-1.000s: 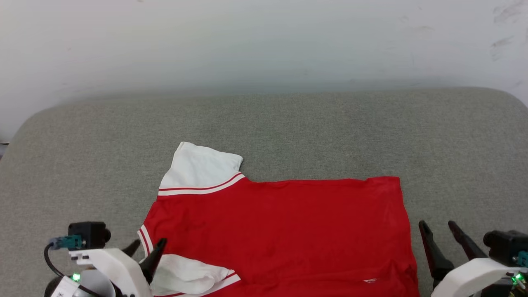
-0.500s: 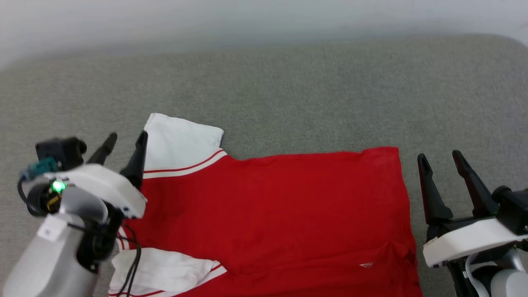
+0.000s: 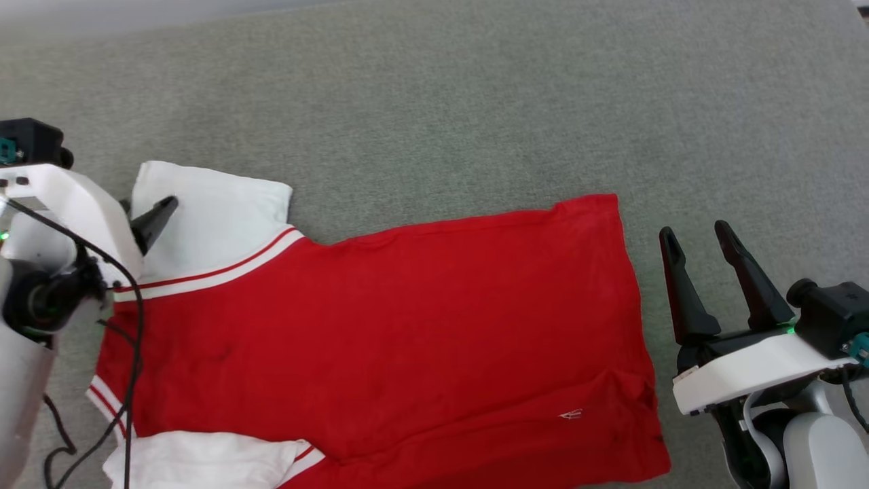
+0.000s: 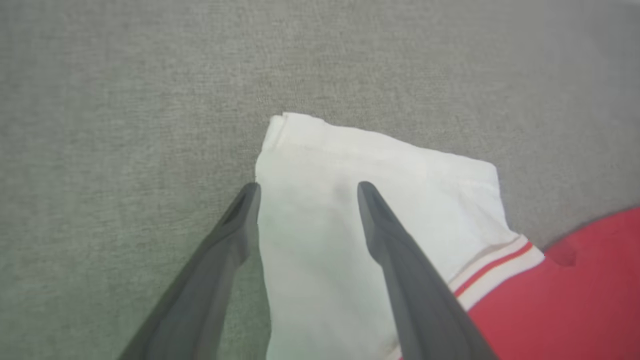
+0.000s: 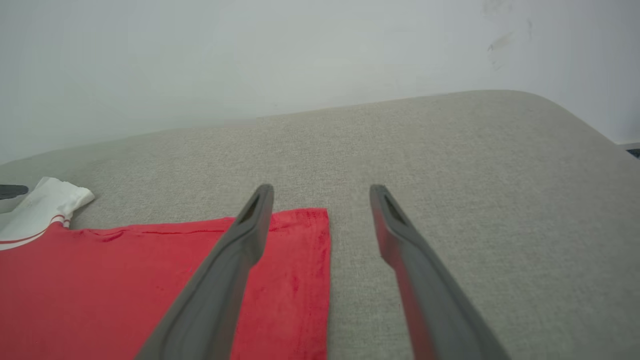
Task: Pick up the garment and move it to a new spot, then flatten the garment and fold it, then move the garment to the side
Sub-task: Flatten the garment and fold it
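— How do our end effectors stand?
— Both are released and hold nothing. The left end effector [image 4: 308, 187] spreads its fingers wide across the edge of the far white sleeve [image 4: 400, 165] of the garment [image 3: 380, 305]. One finger is over cloth, the other over the grey padded surface [image 4: 100, 125]. We cannot tell whether the tips touch.
— And the right end effector [image 3: 694, 229]?
— It is just as wide, with the red hem just to its left.
— What lies around?
— The other sleeve [image 3: 204, 462] lies crumpled nearer to us than the left end effector.
— What differs?
— A second ago our left end effector was at that crumpled sleeve. Our head camera has also tipped downward.
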`<state>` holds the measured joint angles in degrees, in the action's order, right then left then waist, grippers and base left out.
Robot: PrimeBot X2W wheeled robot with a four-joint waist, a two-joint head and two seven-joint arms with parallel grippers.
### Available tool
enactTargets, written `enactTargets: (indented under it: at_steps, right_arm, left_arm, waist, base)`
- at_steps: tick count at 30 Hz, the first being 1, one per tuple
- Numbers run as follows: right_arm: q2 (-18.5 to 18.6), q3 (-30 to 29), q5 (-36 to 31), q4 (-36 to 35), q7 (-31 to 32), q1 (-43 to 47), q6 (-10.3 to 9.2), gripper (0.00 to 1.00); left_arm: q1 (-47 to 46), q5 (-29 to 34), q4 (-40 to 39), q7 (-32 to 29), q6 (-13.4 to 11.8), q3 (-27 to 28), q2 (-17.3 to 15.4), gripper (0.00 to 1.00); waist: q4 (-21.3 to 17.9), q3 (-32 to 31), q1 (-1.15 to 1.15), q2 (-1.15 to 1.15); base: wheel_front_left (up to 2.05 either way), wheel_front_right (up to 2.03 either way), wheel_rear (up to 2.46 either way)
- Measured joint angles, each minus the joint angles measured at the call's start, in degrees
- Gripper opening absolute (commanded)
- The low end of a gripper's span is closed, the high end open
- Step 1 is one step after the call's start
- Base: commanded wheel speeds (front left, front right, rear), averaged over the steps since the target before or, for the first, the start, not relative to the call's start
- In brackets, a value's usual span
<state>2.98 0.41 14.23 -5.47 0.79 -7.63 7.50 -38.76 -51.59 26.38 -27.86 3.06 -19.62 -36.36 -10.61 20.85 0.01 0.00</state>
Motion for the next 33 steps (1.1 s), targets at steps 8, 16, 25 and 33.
enactTargets:
  at_steps: [8,16,25,33]
  right_arm:
    - [0.0,0.5,2.0,1.9,-0.8,-0.8,0.00,1.00]
    - [0.0,0.6,4.3,3.5,-0.4,-2.0,0.00,1.00]
    - [0.5,2.2,8.8,6.6,13.3,-6.1,0.01,1.00]
    - [5.0,1.9,11.4,9.8,30.8,-13.7,0.00,1.00]
  left_arm:
    - [-4.4,-2.7,1.7,-11.7,0.2,-0.5,-3.9,1.00]
    - [-7.2,-4.0,2.3,-20.6,-0.7,-2.6,-4.6,0.00]
    - [-7.0,-1.6,2.6,-16.2,-1.5,-4.0,-2.3,0.00]
    - [-7.3,0.1,-0.8,-11.6,-1.5,-5.0,0.9,0.00]
  waist:
    - [-2.8,3.5,0.00,0.00]
    - [-4.1,5.6,-0.03,0.00]
    - [-3.6,5.3,-0.02,0.00]
    - [-0.2,4.2,-0.01,0.00]
  base:
    - [0.00,0.00,0.00]
    - [0.00,0.00,0.00]
    - [0.00,0.00,0.00]
    - [0.00,0.00,0.00]
